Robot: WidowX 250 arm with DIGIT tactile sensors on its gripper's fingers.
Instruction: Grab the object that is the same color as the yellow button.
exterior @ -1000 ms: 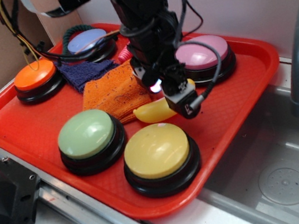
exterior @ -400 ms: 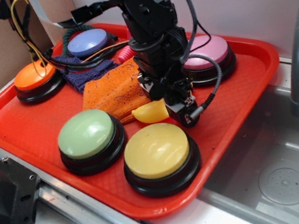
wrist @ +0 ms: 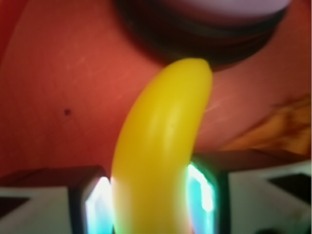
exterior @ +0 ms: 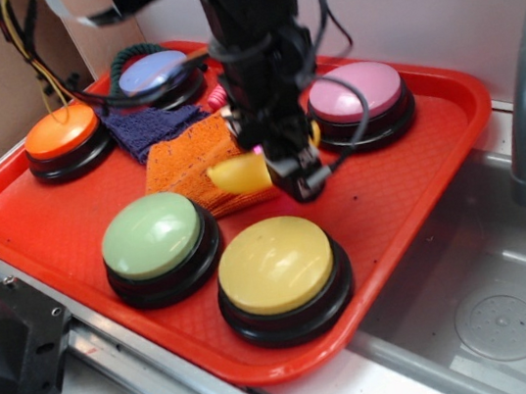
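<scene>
Gripper (exterior: 273,161) clamps banana (wrist: 158,146) – pink button (exterior: 357,94) (behind) near

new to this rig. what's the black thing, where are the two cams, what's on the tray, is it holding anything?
The black thing is a small robot arm ending in a two-finger gripper. One camera looks on from outside; the other sits on the wrist and looks down between the fingers. On the red tray: dome buttons in yellow, green, orange, pink and blue, plus an orange cloth and a dark blue cloth. The gripper is closed on a yellow toy banana.
</scene>
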